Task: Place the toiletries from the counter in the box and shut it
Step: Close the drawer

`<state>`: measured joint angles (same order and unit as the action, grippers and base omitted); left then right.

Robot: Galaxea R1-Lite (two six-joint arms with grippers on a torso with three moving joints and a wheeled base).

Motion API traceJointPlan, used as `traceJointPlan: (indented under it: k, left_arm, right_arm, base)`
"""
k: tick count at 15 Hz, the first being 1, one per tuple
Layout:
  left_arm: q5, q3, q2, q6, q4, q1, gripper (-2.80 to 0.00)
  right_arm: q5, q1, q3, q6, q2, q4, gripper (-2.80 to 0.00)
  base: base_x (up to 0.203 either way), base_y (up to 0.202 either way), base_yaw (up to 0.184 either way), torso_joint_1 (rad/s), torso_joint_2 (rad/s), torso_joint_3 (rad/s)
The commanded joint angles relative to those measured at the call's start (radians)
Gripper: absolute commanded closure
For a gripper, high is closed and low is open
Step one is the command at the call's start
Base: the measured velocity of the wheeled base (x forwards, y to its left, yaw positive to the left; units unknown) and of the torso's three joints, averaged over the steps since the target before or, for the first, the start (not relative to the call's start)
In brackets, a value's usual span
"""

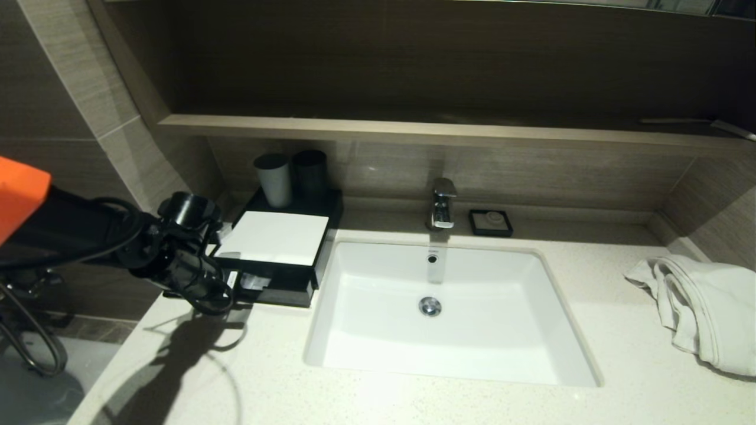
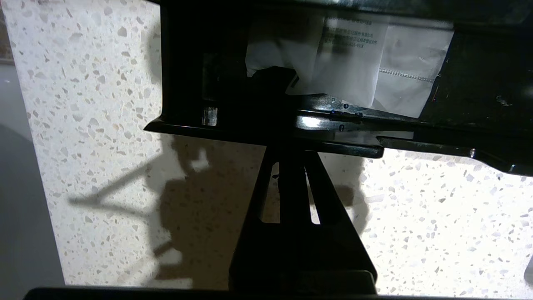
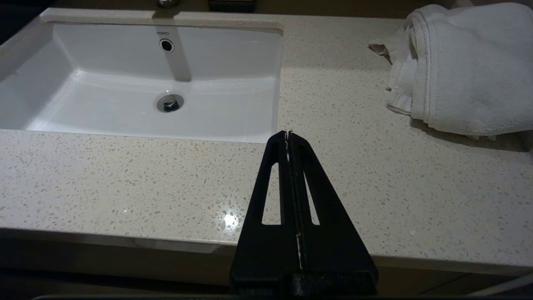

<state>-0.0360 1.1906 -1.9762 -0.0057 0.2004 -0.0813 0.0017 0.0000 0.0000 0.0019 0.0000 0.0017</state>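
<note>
The black box [image 1: 322, 236] with a white top panel [image 1: 273, 237] stands on the speckled counter [image 1: 590, 307], left of the basin. Its front drawer [image 2: 458, 75] is partly out. Clear and white toiletry packets [image 2: 354, 62] lie inside it, and a bit of them shows in the head view [image 1: 255, 281]. My left gripper [image 2: 291, 143] is shut and empty, with its tip against the drawer's front edge [image 2: 333, 125]. In the head view the left gripper [image 1: 235, 282] sits at the drawer's left front. My right gripper [image 3: 288, 134] is shut and empty, hovering over the counter's front by the basin's corner.
A pale grey cup [image 1: 274, 179] and a dark cup [image 1: 310, 173] stand behind the box. The white basin [image 1: 508, 354] with its faucet [image 1: 443, 203] is in the middle. A black soap dish [image 1: 490, 222] sits at the back. A white towel [image 1: 703, 307] lies at the right, also in the right wrist view [image 3: 462, 66].
</note>
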Motion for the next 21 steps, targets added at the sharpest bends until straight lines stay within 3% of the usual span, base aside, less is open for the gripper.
traceJointPlan:
  k: [1,21]
  left_arm:
    - [-0.001,0.0,-0.007,-0.001,-0.014,0.0,0.0]
    - [0.001,0.033,-0.035,-0.065,-0.111,0.0,0.0]
  right_arm:
    - [0.0,0.0,0.0,0.0,0.0,0.0,0.0]
    - [0.0,0.0,0.0,0.0,0.0,0.0,0.0]
  base:
    - [0.0,0.0,0.0,0.0,0.0,0.0]
    - [0.0,0.0,0.0,0.0,0.0,0.0]
